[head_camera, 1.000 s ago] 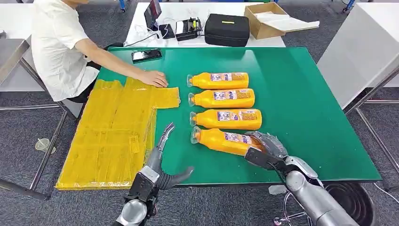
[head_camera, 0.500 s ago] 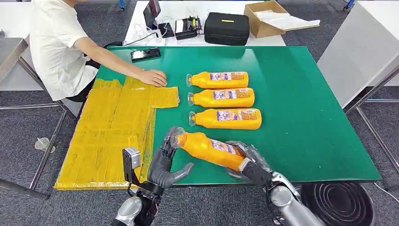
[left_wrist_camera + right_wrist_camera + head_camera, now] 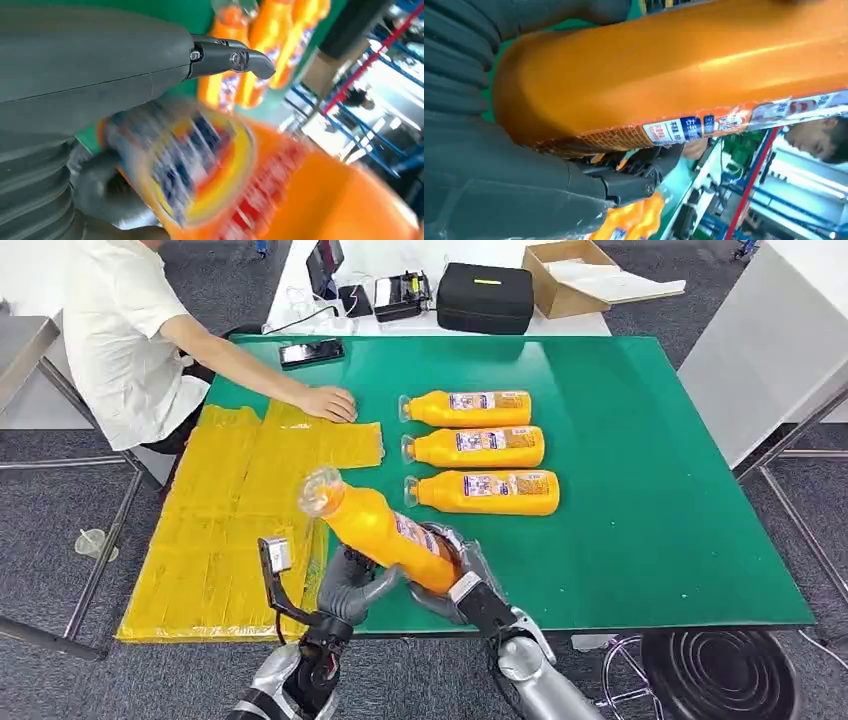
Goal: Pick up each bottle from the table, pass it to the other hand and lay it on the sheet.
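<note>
An orange bottle (image 3: 385, 532) is in the air over the near edge of the green table (image 3: 640, 490), tilted with its cap up and toward the yellow sheet (image 3: 230, 530). My right hand (image 3: 458, 580) grips it by its base. My left hand (image 3: 352, 585) is under the bottle's middle, palm open near it, with the thumb still stretched out. Up close, the left wrist view shows the bottle (image 3: 240, 175) blurred, and the right wrist view shows the same bottle (image 3: 674, 75). Three more bottles (image 3: 478, 447) lie side by side mid-table.
A person sits at the far left with a hand (image 3: 330, 403) pressing on the sheet's far corner. A phone (image 3: 311, 354) lies on the table's far edge. Behind stand a black case (image 3: 487, 298) and a cardboard box (image 3: 580, 270).
My right hand lifted the nearest bottle off the table and swung it left and upward. My left hand turned and sank a little under the bottle.
</note>
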`<state>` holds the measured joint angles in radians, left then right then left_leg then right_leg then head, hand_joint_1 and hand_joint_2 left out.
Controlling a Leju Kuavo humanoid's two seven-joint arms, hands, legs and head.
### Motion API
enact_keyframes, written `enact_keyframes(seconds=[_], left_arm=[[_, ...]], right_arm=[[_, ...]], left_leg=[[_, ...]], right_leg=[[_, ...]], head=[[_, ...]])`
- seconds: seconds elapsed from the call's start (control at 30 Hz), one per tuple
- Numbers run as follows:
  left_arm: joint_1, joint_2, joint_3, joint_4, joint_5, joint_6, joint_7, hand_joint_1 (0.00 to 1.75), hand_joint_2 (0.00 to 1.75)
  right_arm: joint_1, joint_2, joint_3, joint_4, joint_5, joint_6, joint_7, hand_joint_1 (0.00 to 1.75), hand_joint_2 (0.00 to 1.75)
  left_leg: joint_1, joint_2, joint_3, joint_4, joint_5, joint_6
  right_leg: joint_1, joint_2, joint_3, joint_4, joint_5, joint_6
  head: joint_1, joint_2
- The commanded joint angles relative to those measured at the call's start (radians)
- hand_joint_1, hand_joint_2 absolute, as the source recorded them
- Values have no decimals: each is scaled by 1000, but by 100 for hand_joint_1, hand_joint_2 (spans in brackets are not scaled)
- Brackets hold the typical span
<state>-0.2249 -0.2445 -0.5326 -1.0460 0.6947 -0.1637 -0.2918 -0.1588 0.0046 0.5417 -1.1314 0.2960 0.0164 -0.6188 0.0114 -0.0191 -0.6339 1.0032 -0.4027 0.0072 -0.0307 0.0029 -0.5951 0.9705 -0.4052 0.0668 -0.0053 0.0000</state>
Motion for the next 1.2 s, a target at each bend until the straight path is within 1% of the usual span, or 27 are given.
enact_keyframes(seconds=[0.03, 0.07, 0.1, 0.13, 0.17, 0.23, 0.33, 0.4, 0.43, 0.47, 0.57, 0.6, 0.63, 0.67, 0.7, 0.73, 0.77, 0.8, 0.83, 0.9, 0.93, 0.97, 1.03, 1.07, 1.13, 1.17, 1.2], left_arm=[[0, 17, -12, -77, 32, -7, -35, 0, 175], [2, 14, -5, -88, 26, 6, -49, 0, 175], [5, 13, 1, -107, 19, 20, -56, 0, 175], [5, 13, 1, -111, 18, 23, -54, 0, 175], [5, 13, 1, -111, 18, 23, -54, 0, 175], [5, 13, 1, -111, 18, 23, -54, 0, 175], [16, 3, 28, -140, -15, 82, -106, 0, 175], [22, 5, 33, -164, -20, 92, -101, 0, 175], [23, 7, 30, -166, -23, 93, -97, 0, 175], [23, 7, 30, -166, -23, 93, -97, 0, 175], [25, 6, 29, -164, -23, 93, -97, 0, 175], [20, 8, 21, -154, -29, 87, -91, 0, 175], [18, 9, 18, -147, -30, 83, -87, 0, 175], [10, 13, 5, -131, -45, 88, -82, 7, 175], [2, 10, -2, -110, -62, 99, -86, 58, 175], [-8, 9, -12, -92, -73, 94, -91, 152, 175], [-17, 9, -17, -73, -96, 99, -108, 175, 175], [-20, 5, -18, -63, -109, 103, -119, 175, 175], [-25, 2, -18, -53, -126, 105, -131, 175, 175], [-28, 2, -20, -49, -158, 118, -150, 175, 175], [-28, 2, -20, -49, -158, 118, -150, 175, 175], [-28, 2, -20, -49, -158, 118, -150, 175, 175], [-30, 2, -16, -46, -167, 124, -153, 175, 175], [-28, 1, -13, -46, -177, 123, -153, 175, 175], [-28, 5, -16, -48, -191, 125, -156, 175, 175], [-27, 4, -15, -48, -196, 130, -157, 175, 175], [-26, 4, -10, -48, -196, 130, -157, 175, 175]], right_arm=[[-62, 29, 75, 145, 0, 1, -4, 175, 175], [-58, 30, 76, 147, 0, 0, -4, 175, 175], [-52, 32, 77, 153, -1, -1, -4, 175, 175], [-51, 32, 77, 154, -1, -1, -5, 175, 175], [-51, 32, 77, 154, -1, -1, -5, 175, 175], [-51, 32, 77, 154, -1, -1, -5, 175, 175], [-40, 35, 84, 164, 3, 4, 9, 175, 175], [-32, 40, 87, 182, 5, 3, 7, 175, 175], [-29, 40, 89, 189, 5, 4, 7, 175, 175], [-29, 40, 89, 189, 5, 4, 7, 175, 175], [-31, 40, 88, 190, 5, 4, 7, 175, 175], [-36, 42, 87, 197, 5, 4, 7, 175, 175], [-39, 43, 87, 199, 4, 6, 7, 175, 175], [-43, 44, 87, 199, 4, 8, 8, 175, 175], [-47, 44, 91, 194, 9, 5, 7, 175, 175], [-52, 43, 97, 186, 14, 3, 6, 175, 175], [-55, 39, 104, 175, 22, -3, 9, 175, 175], [-56, 37, 106, 165, 23, -5, 11, 175, 175], [-56, 33, 106, 153, 23, -5, 15, 175, 175], [-55, 30, 104, 143, 22, -7, 20, 175, 175], [-55, 30, 104, 143, 22, -7, 20, 175, 175], [-55, 30, 104, 143, 22, -7, 20, 175, 175], [-52, 27, 101, 139, 21, -8, 20, 175, 175], [-46, 27, 92, 134, 15, -9, 22, 171, 175], [-35, 31, 67, 129, -12, -7, 20, 133, 175], [-31, 31, 59, 126, -21, -5, 19, 93, 175], [-26, 33, 46, 123, -32, -5, 19, 0, 175]], left_leg=[[1, 4, 5, 0, -3, 0], [1, 6, 7, 1, -4, 0], [1, 2, 3, 0, -1, 0], [0, 1, 1, 0, -1, 0], [1, 3, 4, 0, -2, 0], [1, 3, 3, 0, -2, 0], [1, 2, 3, 0, -2, 0], [1, 3, 7, 1, -4, 0], [1, 1, 2, 0, -1, 0], [1, 3, 6, 0, -3, 0], [0, 1, 2, 0, -1, 0], [1, 2, 4, 0, -2, 0], [1, 1, 3, 0, -1, 0], [0, 1, 2, 0, -1, 0], [1, 1, 5, 0, -2, 0], [0, 1, 3, 0, -1, 0], [0, 1, 2, 0, -1, 0], [1, 1, 4, 0, -2, 0], [0, 0, 2, 0, -1, 0], [1, 2, 6, 1, -3, 0], [0, 0, 2, 0, -1, 0], [1, 1, 5, 1, -2, 0], [0, 0, 3, 0, -1, 0], [1, 2, 8, 2, -4, 0], [0, 0, 2, 0, -1, 0], [1, 1, 4, 0, -2, 0], [0, 0, 3, 0, -1, 0]], right_leg=[[2, 2, 5, 0, -1, -4], [2, 3, 6, 0, -2, -6], [1, 1, 3, -1, -1, -3], [1, 0, 2, -1, 0, -2], [2, 1, 4, -1, -1, -4], [1, 1, 3, -1, -1, -3], [1, 0, 3, -1, -1, -3], [2, 1, 7, 0, -3, -5], [1, 0, 2, -1, -1, -3], [2, 0, 5, -1, -2, -4], [1, -1, 2, -1, -1, -2], [1, 0, 4, -1, -2, -4], [1, -1, 2, -1, -1, -3], [1, -1, 2, -1, -1, -2], [2, -1, 4, -1, -2, -4], [1, -1, 3, -1, -1, -3], [1, -1, 1, -1, -1, -2], [1, -1, 4, 0, -2, -4], [1, -1, 2, -1, -1, -3], [2, -1, 7, 0, -3, -5], [1, -2, 2, -1, -1, -3], [2, -1, 5, 0, -2, -4], [1, -2, 3, -1, -1, -3], [3, -1, 8, 0, -4, -6], [1, -1, 2, -1, -1, -3], [2, -2, 4, -1, -2, -4], [1, -2, 3, -1, -1, -3]], head=[[0, 0], [0, 0], [0, 0], [0, 0], [0, 0], [0, 0], [0, 0], [0, 0], [0, 0], [0, 0], [0, 0], [0, 0], [0, 0], [0, 0], [0, 0], [0, 0], [0, 0], [0, 0], [0, 0], [0, 0], [0, 0], [0, 0], [0, 0], [0, 0], [0, 0], [0, 0], [0, 0]])
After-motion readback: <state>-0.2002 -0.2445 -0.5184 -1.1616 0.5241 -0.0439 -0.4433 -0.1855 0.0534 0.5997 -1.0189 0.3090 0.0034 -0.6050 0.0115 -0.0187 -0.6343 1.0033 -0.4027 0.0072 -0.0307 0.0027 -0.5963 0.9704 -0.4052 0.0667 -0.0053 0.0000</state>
